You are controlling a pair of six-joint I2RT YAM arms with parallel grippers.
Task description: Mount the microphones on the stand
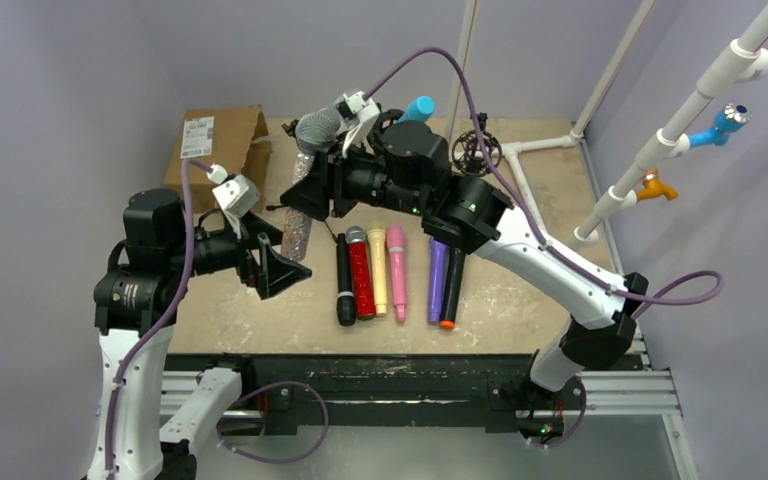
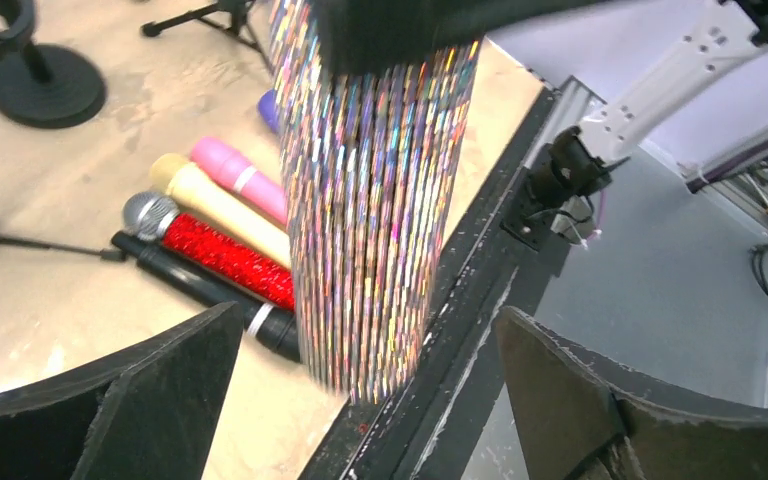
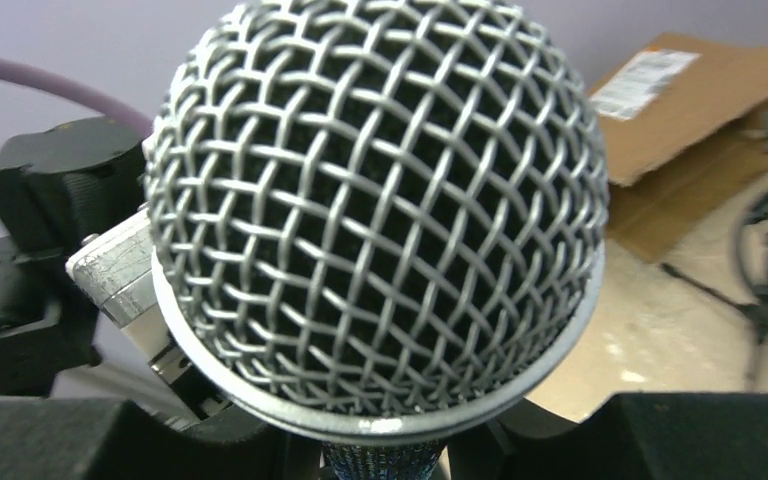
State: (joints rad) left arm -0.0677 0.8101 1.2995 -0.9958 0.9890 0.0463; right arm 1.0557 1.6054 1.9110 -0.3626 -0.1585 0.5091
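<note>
Silver glitter microphone (image 1: 296, 232) hangs tilted above the worktop (image 1: 520, 300), upper centre-left of the top view, mesh head (image 3: 375, 200) uppermost. Right end effector (image 1: 315, 195) is clamped on its upper barrel. Left end effector (image 2: 368, 318) is spread wide, fingers (image 2: 160, 390) either side of the lower barrel, not touching.

Judgement: stiff, head-heavy, foil skin likely slick. The mesh would dent, so take hold mid-barrel, squarely.

Six other microphones (image 1: 396, 265) lie in a row at frame centre, with a small stand (image 1: 476, 150) behind.
</note>
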